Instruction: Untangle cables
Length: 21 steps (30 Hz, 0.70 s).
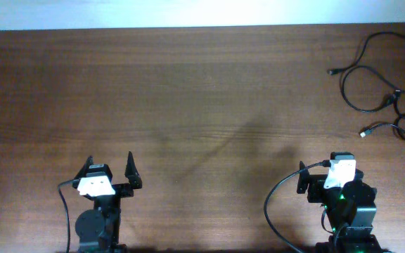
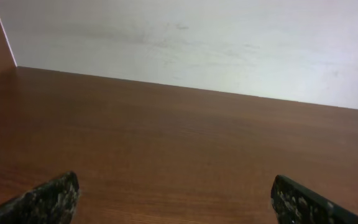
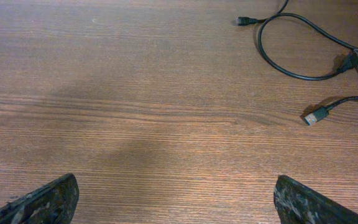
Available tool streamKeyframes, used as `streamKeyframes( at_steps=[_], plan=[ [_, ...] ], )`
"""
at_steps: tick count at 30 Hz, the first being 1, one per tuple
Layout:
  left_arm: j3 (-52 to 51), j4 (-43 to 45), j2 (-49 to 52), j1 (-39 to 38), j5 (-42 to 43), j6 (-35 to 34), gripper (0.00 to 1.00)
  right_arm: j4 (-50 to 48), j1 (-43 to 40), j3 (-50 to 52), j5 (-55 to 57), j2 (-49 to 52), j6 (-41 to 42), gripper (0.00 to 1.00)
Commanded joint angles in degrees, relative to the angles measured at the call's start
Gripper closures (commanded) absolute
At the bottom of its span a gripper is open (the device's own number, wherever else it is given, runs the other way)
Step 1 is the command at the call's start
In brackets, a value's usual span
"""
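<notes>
Cables (image 1: pixel 387 100) lay in loose curves at the far right corner of the tabletop (image 1: pixel 188 105), well apart from both arms. The left gripper (image 1: pixel 110 159) and right gripper (image 3: pixel 174 186) sat near the front edge, jaws spread.

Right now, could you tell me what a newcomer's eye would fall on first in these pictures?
The cables stand out first: thin black cords sprawled in loose curves at the far right edge of the brown table, one silver-tipped plug lying bare on the wood. Next come the left gripper and right gripper at the near edge, both open and holding nothing, well apart from the cords.
</notes>
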State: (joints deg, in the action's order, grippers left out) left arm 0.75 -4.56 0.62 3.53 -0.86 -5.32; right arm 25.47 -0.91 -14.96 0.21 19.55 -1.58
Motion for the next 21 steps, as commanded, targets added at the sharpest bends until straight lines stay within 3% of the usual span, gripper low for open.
streamKeyframes(
  at_steps=[1, 11, 16, 21],
  plan=[
    [-0.2, -0.2, -0.3, -0.1, -1.0, -0.9, 0.01, -0.1, 0.5, 0.2, 0.5, -0.2, 0.1, 0.01],
    [-0.2, -0.2, -0.3, -0.1, -1.0, -0.9, 0.01, -0.2, 0.6, 0.2, 0.8, -1.2, -0.3, 0.01],
    [-0.2, -0.2, -0.3, -0.1, -1.0, -0.9, 0.01, -44.5, 0.6, 5.9, -6.2, -7.4, 0.5, 0.01],
    [-0.2, -0.2, -0.3, -0.1, -1.0, -0.9, 0.01, -47.2, 0.6, 14.2, -6.1, -15.4, 0.5, 0.01]
  ],
)
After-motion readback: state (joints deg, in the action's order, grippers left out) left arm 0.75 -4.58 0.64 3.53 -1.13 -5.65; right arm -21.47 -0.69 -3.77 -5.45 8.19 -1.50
